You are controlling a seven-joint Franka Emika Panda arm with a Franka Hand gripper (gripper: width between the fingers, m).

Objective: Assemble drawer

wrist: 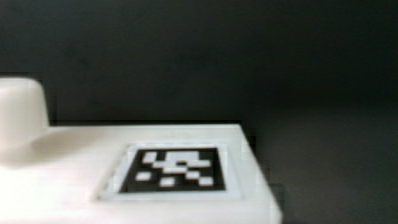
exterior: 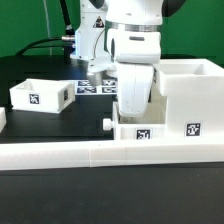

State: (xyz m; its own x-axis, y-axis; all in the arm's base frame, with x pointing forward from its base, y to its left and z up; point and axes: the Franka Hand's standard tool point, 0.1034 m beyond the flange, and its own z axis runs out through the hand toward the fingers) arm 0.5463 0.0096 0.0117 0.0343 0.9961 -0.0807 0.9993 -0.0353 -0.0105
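Note:
The large white housing [exterior: 192, 92] stands at the exterior view's right, with a tag low on its front. A small knobbed tray [exterior: 140, 131] lies against the rail beside the housing, its white knob [exterior: 107, 124] pointing to the exterior view's left. My white gripper [exterior: 131, 116] reaches straight down onto this tray and is closed on its wall, with the fingertips hidden. In the wrist view the tray's tagged white face [wrist: 178, 168] fills the space at the jaws. A second small tray [exterior: 40, 95] sits apart at the exterior view's left.
The long low white border rail [exterior: 100, 152] runs along the front. The marker board [exterior: 92, 86] lies flat behind the gripper. A white rounded shape [wrist: 16, 118] stands at the edge of the wrist view; I cannot tell what it is.

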